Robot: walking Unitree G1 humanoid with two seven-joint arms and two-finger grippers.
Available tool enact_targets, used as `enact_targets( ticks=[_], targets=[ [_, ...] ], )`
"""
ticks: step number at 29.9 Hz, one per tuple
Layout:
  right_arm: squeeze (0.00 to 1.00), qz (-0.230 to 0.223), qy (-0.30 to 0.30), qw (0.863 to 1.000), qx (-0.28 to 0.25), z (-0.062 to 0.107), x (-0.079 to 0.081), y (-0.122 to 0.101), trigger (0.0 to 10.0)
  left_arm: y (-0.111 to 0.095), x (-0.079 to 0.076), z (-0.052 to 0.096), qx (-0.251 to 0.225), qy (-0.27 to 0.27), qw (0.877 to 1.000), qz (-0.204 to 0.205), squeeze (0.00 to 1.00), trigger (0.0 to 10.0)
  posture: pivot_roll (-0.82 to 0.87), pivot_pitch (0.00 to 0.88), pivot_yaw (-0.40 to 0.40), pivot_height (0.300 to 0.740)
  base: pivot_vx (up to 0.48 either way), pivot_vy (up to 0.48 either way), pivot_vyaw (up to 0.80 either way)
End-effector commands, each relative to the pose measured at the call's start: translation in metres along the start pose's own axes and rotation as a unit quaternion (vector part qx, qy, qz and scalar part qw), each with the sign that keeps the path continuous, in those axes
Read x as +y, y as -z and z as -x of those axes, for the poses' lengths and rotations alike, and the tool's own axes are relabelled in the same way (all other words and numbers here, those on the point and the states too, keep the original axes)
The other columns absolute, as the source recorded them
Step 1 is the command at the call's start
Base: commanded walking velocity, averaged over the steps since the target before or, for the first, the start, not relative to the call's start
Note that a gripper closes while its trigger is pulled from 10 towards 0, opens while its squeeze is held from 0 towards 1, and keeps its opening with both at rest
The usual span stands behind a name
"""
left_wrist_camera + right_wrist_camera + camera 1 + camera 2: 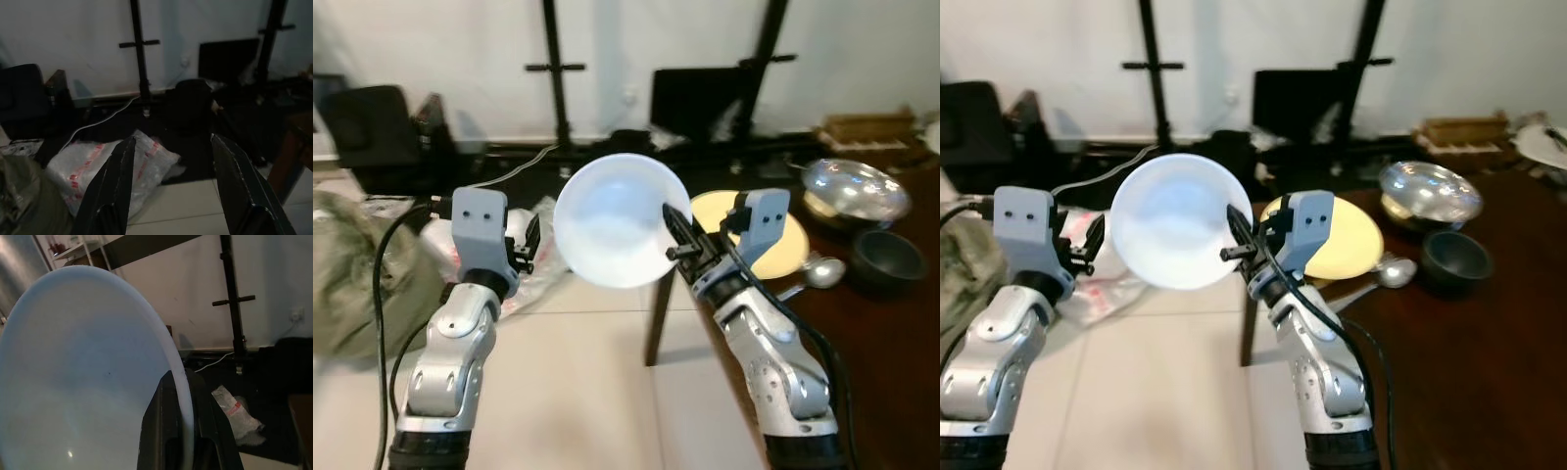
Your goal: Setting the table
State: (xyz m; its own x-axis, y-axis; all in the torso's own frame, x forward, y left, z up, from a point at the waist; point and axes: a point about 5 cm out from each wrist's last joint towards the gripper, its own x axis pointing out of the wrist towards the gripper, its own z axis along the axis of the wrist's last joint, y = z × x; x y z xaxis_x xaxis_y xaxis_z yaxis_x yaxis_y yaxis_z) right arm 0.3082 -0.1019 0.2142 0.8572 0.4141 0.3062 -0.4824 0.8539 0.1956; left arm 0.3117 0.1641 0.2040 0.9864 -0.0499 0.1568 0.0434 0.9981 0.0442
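1. White bowl [619,220], 1 of it, held up in the air off the table's near-left corner, between the two arms, tilted so its hollow faces the robot. Nothing in it.
2. Right gripper [677,235] clamped on the bowl's right rim; in the right wrist view one black finger sits each side of the rim, fingers [159,431] narrow on it.
3. Left gripper [168,186] raised left of the bowl, not touching it; fingers spread wide, nothing between them.
4. Dark wood table [862,372] on the robot's right. On it, counted:
   - 1 yellow plate [1356,240], flat, nothing on it, partly behind the right wrist.
   - 1 spoon [818,274], just beside the plate's right edge.
   - 1 dark bowl [888,259], right of the spoon; contents can't tell.
   - 1 shiny metal bowl [855,188] behind the dark one; inside too glary to read.
   - 1 wooden rack [867,127] at the far edge.
5. Floor, left side: 1 clear plastic bag w/ red print [105,169], 1 olive cloth heap [357,264].
6. Back wall: 2 black stand poles [553,69], dark gear at their feet.
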Motion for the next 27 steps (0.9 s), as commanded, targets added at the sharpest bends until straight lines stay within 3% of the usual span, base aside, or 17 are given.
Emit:
enact_targets(
  ticks=[1, 11, 27],
  targets=[
    [0.14, -0.009, -0.006, 1.0, 0.0, 0.0, 0.0024, 0.001, 10.0, 0.0045, 0.0028, 0.0014, 0.007, -0.007, 1.0, -0.004, 0.0, 10.0, 0.0, 0.0, 0.072, 0.74, 0.0, 0.0, 0.71],
    [0.22, -0.009, -0.007, 1.0, 0.0, 0.0, 0.0024, 0.0017, 10.0, 0.0061, 0.0028, 0.0012, 0.012, -0.007, 1.0, -0.007, 0.0, 10.0, 0.0, 0.0, 0.074, 0.74, 0.0, 0.0, 0.71],
    [0.25, -0.013, -0.009, 1.0, 0.002, 0.0006, 0.0025, 0.0025, 10.0, 0.0039, 0.0023, 0.001, 0.012, -0.013, 1.0, -0.006, 0.0, 10.0, 0.0, 0.0, 0.073, 0.74, 0.0, 0.0, 0.71]
  ],
)
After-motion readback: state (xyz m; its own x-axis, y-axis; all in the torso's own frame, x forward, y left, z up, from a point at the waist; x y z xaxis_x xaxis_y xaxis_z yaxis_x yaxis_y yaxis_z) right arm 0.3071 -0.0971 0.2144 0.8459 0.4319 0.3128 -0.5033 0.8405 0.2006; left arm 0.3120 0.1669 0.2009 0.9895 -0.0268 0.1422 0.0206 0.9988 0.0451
